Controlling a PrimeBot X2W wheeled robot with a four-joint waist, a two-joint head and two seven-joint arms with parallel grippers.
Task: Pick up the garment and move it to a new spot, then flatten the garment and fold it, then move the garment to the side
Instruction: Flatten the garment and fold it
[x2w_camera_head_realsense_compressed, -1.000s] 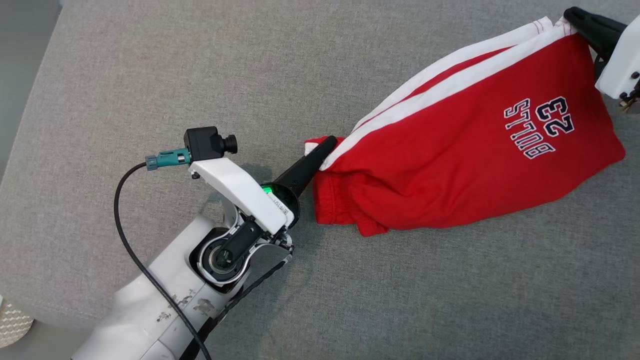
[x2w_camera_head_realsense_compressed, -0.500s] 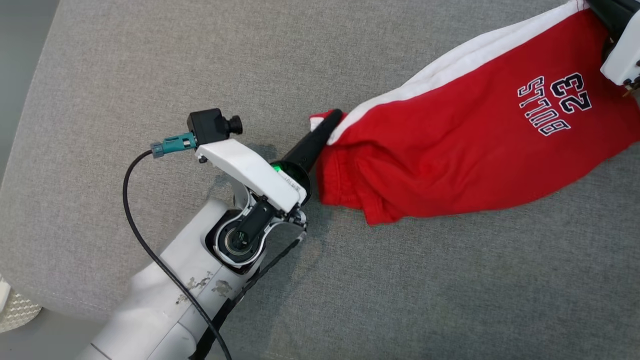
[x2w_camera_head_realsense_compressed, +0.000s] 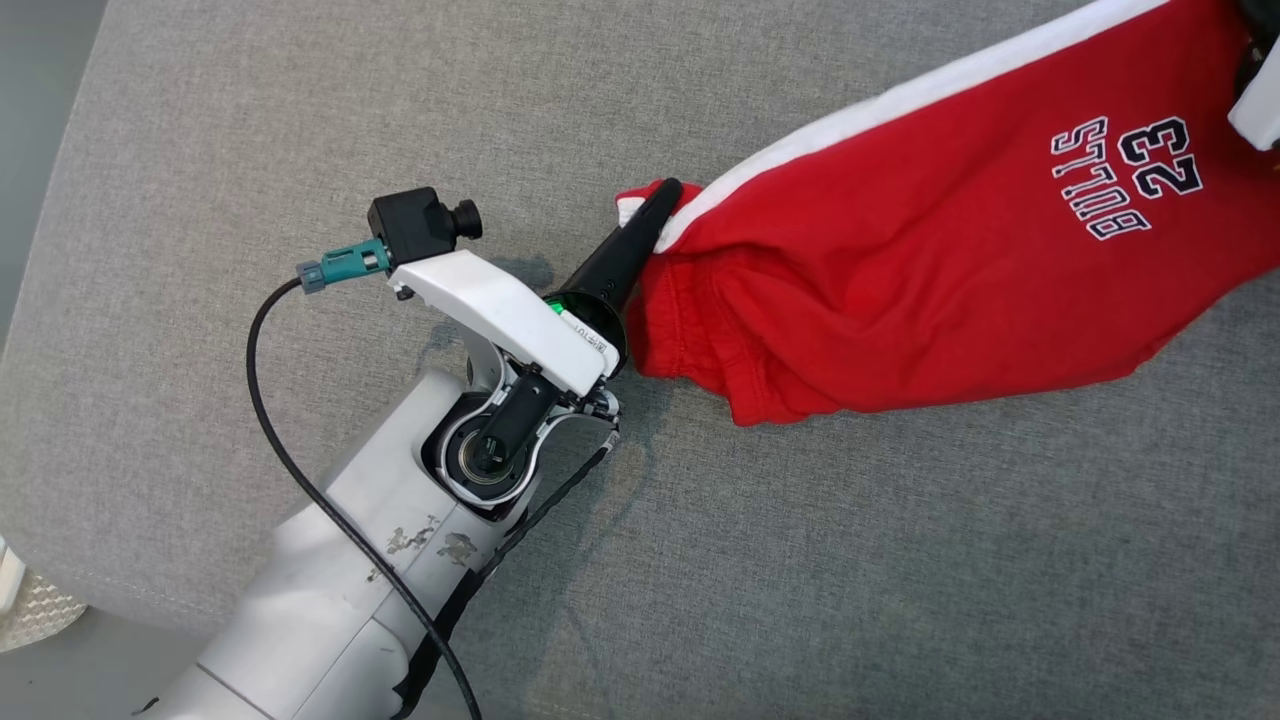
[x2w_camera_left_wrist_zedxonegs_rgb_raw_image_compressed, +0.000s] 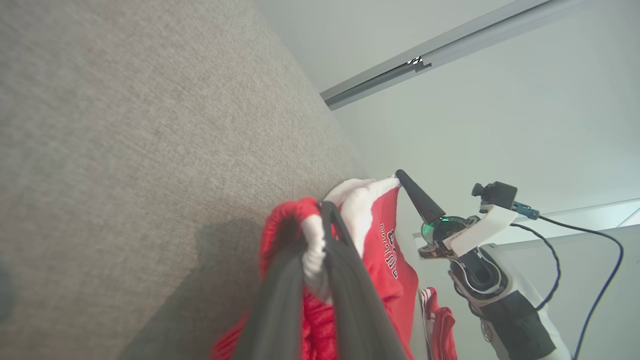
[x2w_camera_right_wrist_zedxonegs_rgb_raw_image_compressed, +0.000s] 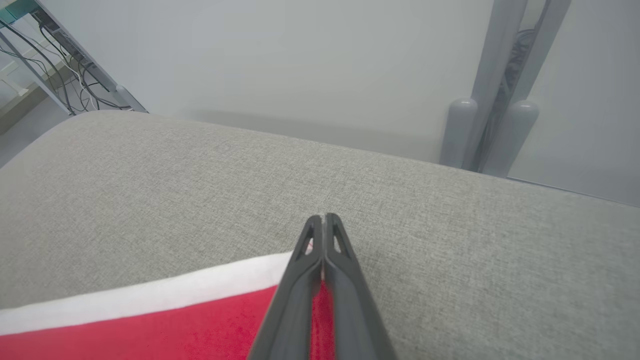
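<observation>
Jaws both clamp the garment (x2w_camera_head_realsense_compressed: 930, 270) — opposite ends; stretched between

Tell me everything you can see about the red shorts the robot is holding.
The red shorts look like soft cotton jersey, with a white side stripe and a dark BULLS 23 print. They are stretched between two grips: the left gripper is shut on a bunched white-trimmed corner, the right gripper on the white-edged far corner. The cloth sags in folds near the left grip, over the grey fabric surface; whether it touches that I cannot tell.
</observation>
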